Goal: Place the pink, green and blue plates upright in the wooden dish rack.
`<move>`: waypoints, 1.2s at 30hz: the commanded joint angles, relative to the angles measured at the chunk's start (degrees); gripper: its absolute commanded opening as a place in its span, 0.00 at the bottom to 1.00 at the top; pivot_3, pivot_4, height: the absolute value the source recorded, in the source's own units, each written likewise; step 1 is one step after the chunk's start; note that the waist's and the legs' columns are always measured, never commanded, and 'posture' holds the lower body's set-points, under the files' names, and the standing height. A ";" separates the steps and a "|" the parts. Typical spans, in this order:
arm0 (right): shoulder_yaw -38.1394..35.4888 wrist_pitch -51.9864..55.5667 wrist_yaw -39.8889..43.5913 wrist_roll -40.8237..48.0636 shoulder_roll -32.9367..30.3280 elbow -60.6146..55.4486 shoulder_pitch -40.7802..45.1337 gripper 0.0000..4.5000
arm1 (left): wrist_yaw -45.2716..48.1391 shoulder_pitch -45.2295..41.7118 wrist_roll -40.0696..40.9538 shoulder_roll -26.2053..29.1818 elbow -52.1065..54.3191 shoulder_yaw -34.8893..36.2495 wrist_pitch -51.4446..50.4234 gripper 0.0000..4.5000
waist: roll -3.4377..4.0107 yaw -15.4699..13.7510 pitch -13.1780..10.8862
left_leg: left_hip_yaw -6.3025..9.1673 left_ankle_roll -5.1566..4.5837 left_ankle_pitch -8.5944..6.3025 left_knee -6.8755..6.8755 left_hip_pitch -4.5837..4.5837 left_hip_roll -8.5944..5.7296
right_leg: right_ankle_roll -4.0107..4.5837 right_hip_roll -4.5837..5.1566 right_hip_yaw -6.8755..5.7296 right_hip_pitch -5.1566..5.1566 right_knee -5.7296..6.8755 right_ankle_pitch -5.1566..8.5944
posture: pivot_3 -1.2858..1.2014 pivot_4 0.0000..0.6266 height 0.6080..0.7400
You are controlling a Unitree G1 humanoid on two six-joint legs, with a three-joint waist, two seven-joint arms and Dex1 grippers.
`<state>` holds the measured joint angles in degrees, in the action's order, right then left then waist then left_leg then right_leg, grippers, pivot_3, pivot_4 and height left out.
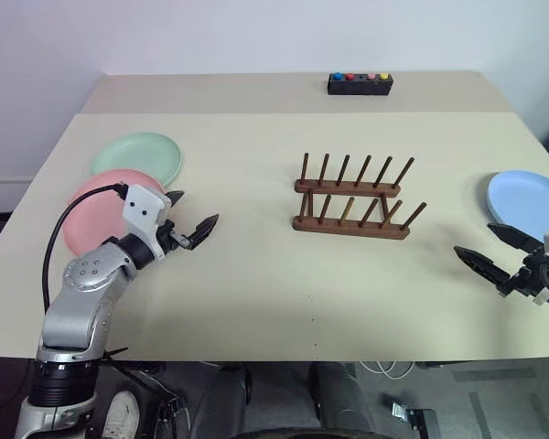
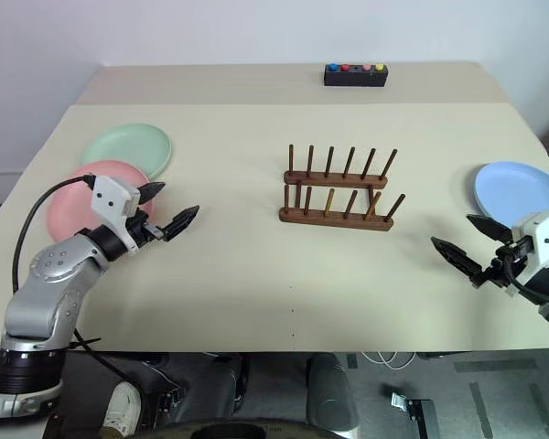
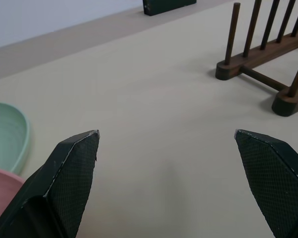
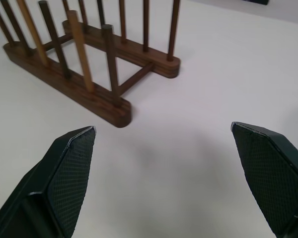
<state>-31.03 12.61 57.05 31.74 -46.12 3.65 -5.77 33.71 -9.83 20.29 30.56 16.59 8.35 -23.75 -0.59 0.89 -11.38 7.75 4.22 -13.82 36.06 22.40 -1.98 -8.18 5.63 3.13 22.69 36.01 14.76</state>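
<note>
Both claws sit closest to the camera, hovering over the near part of the beige table. Left gripper is spread wide with nothing in it, just beside the pink plate, which lies flat at the table's left edge. Mint green plate is right behind the pink one, rims overlapping a bit. Mid-table stands the wooden dish rack, pegs all bare. Farther back there's a small black box with coloured buttons. Blue plate lies flat far right, and the right gripper hangs just in front of it, fingers splayed, holding nothing.
</note>
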 commanded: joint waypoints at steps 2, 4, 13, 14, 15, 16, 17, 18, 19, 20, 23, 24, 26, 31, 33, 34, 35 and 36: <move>-2.01 -0.21 -0.41 0.92 0.20 -1.99 -0.52 0.99 | 1.30 -1.13 0.77 0.70 0.88 0.03 0.48 1.00 | -0.01 -0.07 0.00 | 0.00 0.00 0.00 0.01 0.00 0.00 | 0.01 0.00 0.00 0.00 0.00 0.00 | 0.52 0.24 1.00; -1.30 -0.72 -0.69 0.66 0.34 -0.95 0.62 0.99 | 1.49 -2.66 0.12 0.00 -0.93 -1.03 1.41 1.00 | -0.01 -0.09 0.00 | -0.01 0.00 0.00 0.02 0.00 0.00 | 0.04 0.00 0.00 -0.01 0.00 0.02 | 0.52 0.24 1.00; 0.20 -0.74 -1.69 0.00 1.17 -3.36 0.45 0.99 | 2.21 -3.98 0.75 -0.92 0.06 -3.21 0.68 1.00 | -0.01 -0.09 0.00 | 0.00 0.00 0.00 -0.03 0.01 0.00 | -0.12 0.00 0.00 0.02 0.00 -0.06 | 0.52 0.24 1.00; 0.16 -0.64 -1.68 0.11 1.18 -3.67 0.16 0.99 | 2.17 -3.98 0.91 -1.08 0.42 -3.51 0.25 1.00 | -0.01 -0.10 -0.01 | 0.00 0.00 0.00 -0.03 0.01 0.00 | -0.12 0.00 0.00 0.01 0.00 -0.06 | 0.52 0.24 1.00; 0.05 -0.21 -1.88 0.43 1.20 -4.34 -0.16 0.99 | 2.24 -4.02 1.02 -1.20 0.72 -3.86 -0.17 1.00 | -0.01 -0.10 0.00 | 0.00 0.00 0.00 -0.01 0.01 0.00 | -0.12 0.00 0.00 0.01 0.00 -0.06 | 0.52 0.24 1.00; -0.05 0.11 -2.09 0.69 1.31 -5.12 -0.62 0.99 | 2.32 -4.10 1.05 -1.29 1.01 -4.27 -0.62 1.00 | -0.01 -0.10 0.00 | 0.00 0.00 0.00 0.01 0.01 0.00 | -0.11 0.00 0.00 0.00 0.00 -0.06 | 0.52 0.24 1.00; -0.15 0.44 -2.21 0.94 1.55 -6.28 -1.50 0.99 | 2.45 -4.05 1.07 -1.31 1.47 -4.74 -1.07 1.00 | -0.01 -0.10 0.00 | 0.00 0.00 0.00 0.02 0.01 0.00 | -0.11 0.00 0.00 0.00 0.00 -0.05 | 0.52 0.24 1.00; -0.10 0.70 -2.35 1.08 1.89 -7.42 -2.44 0.99 | 2.57 -4.10 1.08 -1.30 1.75 -5.16 -1.49 1.00 | -0.01 -0.15 0.00 | 0.00 0.00 0.00 0.02 0.01 0.00 | -0.11 0.00 0.00 -0.01 0.00 -0.05 | 0.52 0.24 1.00; -0.02 0.77 -2.46 1.11 2.22 -8.29 -3.23 0.99 | 2.61 -4.20 1.13 -1.27 1.92 -5.39 -1.85 1.00 | -0.01 -0.17 0.00 | 0.00 0.00 0.00 0.01 0.01 0.00 | -0.11 0.00 0.00 -0.01 0.00 -0.05 | 0.52 0.24 1.00; 0.01 0.89 -2.61 1.10 2.50 -9.05 -3.84 0.99 | 2.57 -4.29 1.17 -1.24 2.11 -5.59 -2.21 1.00 | -0.01 -0.16 0.00 | 0.01 0.00 0.00 0.01 0.01 0.00 | -0.11 0.00 0.00 -0.01 0.00 -0.05 | 0.52 0.24 1.00; 0.18 1.44 -3.55 1.18 3.40 -11.46 -4.96 0.99 | 3.37 -4.94 1.44 -1.00 2.09 -6.36 -3.20 1.00 | -0.01 -0.15 0.00 | 0.00 0.00 0.00 0.02 0.01 0.00 | -0.09 0.00 0.00 -0.01 0.00 -0.04 | 0.52 0.24 1.00; 0.22 1.59 -3.73 1.36 3.68 -12.13 -5.21 0.99 | 3.76 -5.39 1.40 -0.99 1.92 -6.86 -3.51 1.00 | -0.01 -0.15 0.00 | 0.00 0.00 0.00 0.02 0.01 0.00 | -0.05 0.00 0.00 -0.01 0.00 -0.02 | 0.52 0.24 1.00; 0.41 1.73 -4.11 1.48 4.28 -13.16 -5.70 0.99 | 4.36 -5.85 1.17 -0.88 1.51 -7.44 -3.72 1.00 | -0.01 -0.15 0.00 | 0.00 0.00 0.00 0.02 0.01 0.00 | 0.02 0.00 0.00 -0.01 0.00 0.02 | 0.52 0.24 1.00; 3.60 1.64 -5.55 0.66 6.57 -13.71 -3.80 0.99 | 9.47 -7.49 0.90 -0.62 -2.28 -11.73 -3.99 1.00 | -0.01 -0.09 0.00 | 0.00 0.00 0.00 0.02 0.00 0.00 | 0.01 0.00 -0.01 -0.01 0.00 0.01 | 0.52 0.24 1.00; 4.85 1.51 -6.55 0.22 7.41 -14.70 -3.32 0.99 | 10.30 -9.69 -1.40 -1.32 -6.05 -14.42 -2.45 1.00 | -0.01 -0.12 0.00 | 0.00 0.00 0.00 0.02 -0.01 0.00 | 0.02 0.00 0.00 -0.01 0.00 0.02 | 0.52 0.24 1.00; 5.37 1.62 -7.15 0.09 7.78 -15.86 -3.42 0.99 | 10.93 -10.43 -2.11 -1.28 -7.36 -15.16 -1.81 1.00 | -0.01 -0.15 0.00 | 0.00 0.00 0.00 0.03 -0.01 0.00 | 0.01 0.00 0.00 -0.01 0.01 0.01 | 0.52 0.24 1.00; 5.69 1.88 -7.70 0.52 8.19 -17.21 -3.51 0.99 | 12.08 -11.30 -2.75 -1.38 -8.73 -16.21 -0.63 1.00 | -0.01 -0.16 0.00 | 0.00 0.00 0.00 0.04 0.01 -0.01 | 0.00 0.00 -0.01 0.00 0.02 0.01 | 0.52 0.24 1.00; 5.77 1.96 -8.40 0.71 8.57 -18.14 -3.51 0.99 | 13.41 -12.91 -3.30 -2.38 -11.45 -17.58 0.87 1.00 | -0.01 -0.22 0.00 | 0.00 0.00 0.00 0.04 0.01 -0.01 | -0.02 0.00 0.00 0.00 0.01 0.00 | 0.52 0.24 1.00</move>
<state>-24.66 14.76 49.58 31.78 -37.85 -11.16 -9.41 45.41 -20.75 17.94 28.82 6.27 -8.20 -25.67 -0.61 0.66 -11.39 7.76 4.22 -13.82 36.09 22.42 -1.99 -8.21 5.63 3.13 22.69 36.02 14.75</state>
